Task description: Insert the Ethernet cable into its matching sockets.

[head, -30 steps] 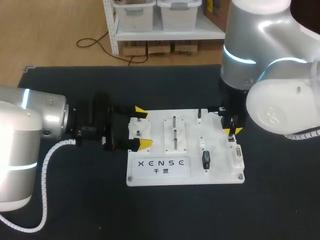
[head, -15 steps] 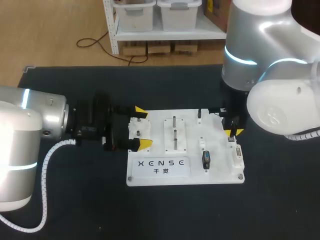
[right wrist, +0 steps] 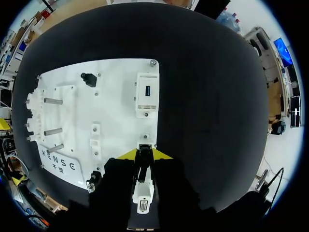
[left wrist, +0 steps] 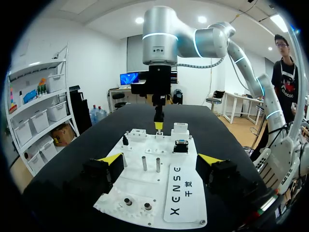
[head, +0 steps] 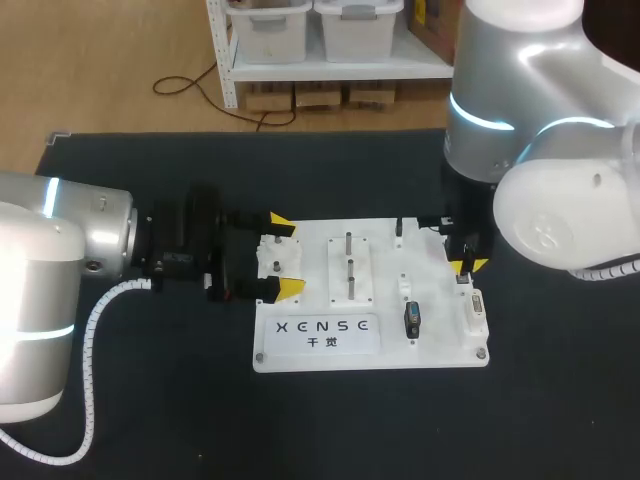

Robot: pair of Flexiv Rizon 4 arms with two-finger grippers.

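- The right gripper (right wrist: pixel 143 153) was closed down narrow on the Ethernet plug (right wrist: pixel 143 166), with the yellow tips pinching it from both sides and the plug pointing straight down at the white board (right wrist: pixel 120 72).
- The plug sat over the board's right edge, right at a small socket fitting (right wrist: pixel 145 141). I honestly couldn't tell if it was already touching or partly in.
- The left gripper (left wrist: pixel 160 159) was spread wide with nothing in it, straddling the board's left end. There looked to be a gap on both sides, so I don't think it was clamping anything.
- My read on handling: the plug's a light, stiff bit of plastic, so weight's a non-issue. The shell is smooth, though, and could twist in the pads if it hits the socket lip off-square.
- The latch tab is the fragile bit, I'd guess. I'd hold the flat sides of the body, back from the contact end, and keep off the tab.
- The cable behind it is probably floppy and could tug sideways. I couldn't really make it out here.
- A larger socket block (right wrist: pixel 146 94) sat further along the same right edge of the board.
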